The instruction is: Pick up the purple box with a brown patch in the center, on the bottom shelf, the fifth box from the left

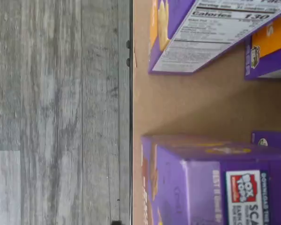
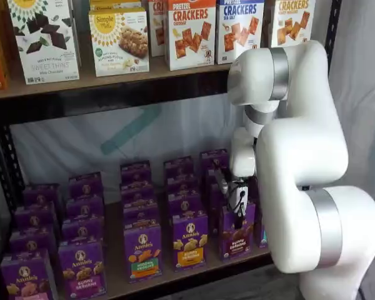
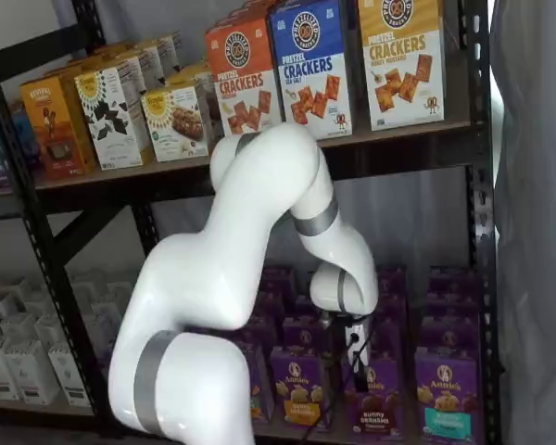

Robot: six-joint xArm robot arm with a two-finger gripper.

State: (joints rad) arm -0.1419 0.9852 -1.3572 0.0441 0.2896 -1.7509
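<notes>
The purple box point(image 2: 237, 236) with dark brown cookies on its front stands in the front row of the bottom shelf point(image 2: 175, 276), near the right end. It also shows in a shelf view point(image 3: 377, 400) below the arm's wrist. My gripper point(image 2: 239, 209) hangs at the box's top edge, its black fingers pointing down with a cable beside them. In a shelf view the gripper point(image 3: 357, 366) sits just above the box. No gap between the fingers shows. The wrist view shows the tan shelf board point(image 1: 192, 103) and purple cartons point(image 1: 201, 183); which one is the task's box I cannot tell.
More purple Annie's cartons point(image 2: 189, 240) stand in rows beside and behind the box. An upper shelf point(image 2: 112, 84) holds larger cracker boxes. The white arm point(image 2: 300, 162) fills the right side. Grey wood floor point(image 1: 56, 112) lies beyond the shelf's black rail point(image 1: 131, 112).
</notes>
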